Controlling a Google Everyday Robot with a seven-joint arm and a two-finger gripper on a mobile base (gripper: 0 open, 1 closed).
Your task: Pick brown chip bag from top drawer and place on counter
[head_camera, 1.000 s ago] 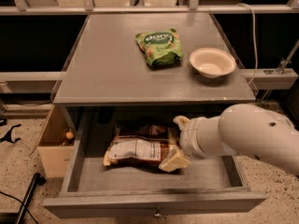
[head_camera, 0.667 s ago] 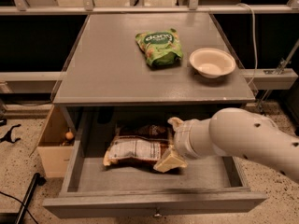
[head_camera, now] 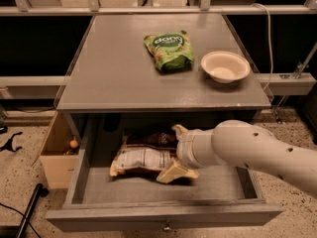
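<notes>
The brown chip bag (head_camera: 141, 158) lies flat inside the open top drawer (head_camera: 163, 216), left of centre, white label panel up. My gripper (head_camera: 174, 151) reaches into the drawer from the right, at the bag's right end. It is open: one finger (head_camera: 179, 131) is behind the bag and the other finger (head_camera: 171, 173) is in front of it, so the bag's end sits between them. The white arm hides the right part of the drawer floor. The counter (head_camera: 114, 73) is the grey top above the drawer.
A green bag (head_camera: 169, 50) and a white bowl (head_camera: 225, 66) sit on the counter's far right half. A tan cardboard box (head_camera: 57, 155) stands on the floor left of the drawer. A black cable and a black rod lie on the floor at lower left.
My gripper has moved left along the drawer, and its fingers now stand on either side of the bag's right end. The bag has not moved.
</notes>
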